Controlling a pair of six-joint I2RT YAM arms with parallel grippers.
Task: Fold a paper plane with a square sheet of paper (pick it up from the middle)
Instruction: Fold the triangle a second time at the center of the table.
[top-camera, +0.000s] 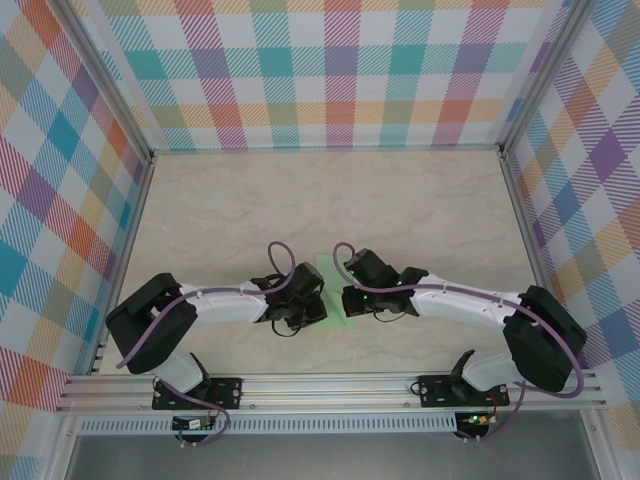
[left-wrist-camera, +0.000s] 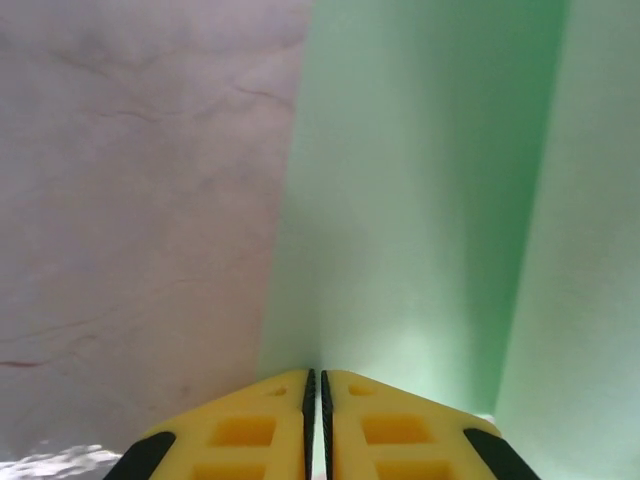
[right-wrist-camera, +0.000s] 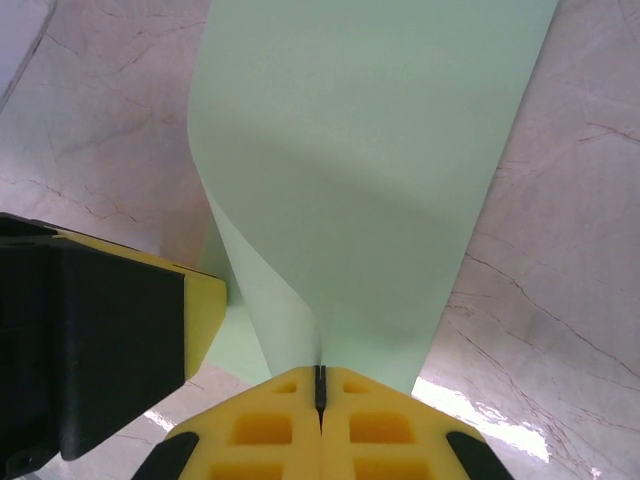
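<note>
In the top external view, the thin pale mint-green square sheet of paper (top-camera: 326, 272) lay on the beige marble-patterned tabletop (top-camera: 220, 200). It was partly hidden beneath the left gripper (top-camera: 308, 302) and right gripper (top-camera: 350, 300), which stood apart over it, and their fingers were hard to make out. The left wrist view showed them: yellow fingers (left-wrist-camera: 250, 430) slightly apart over the flat part of the sheet, its far edges cut off. In the right wrist view, yellow fingers (right-wrist-camera: 380, 425) pinched a curled-up flap of the sheet, with the left gripper just beside it.
</note>
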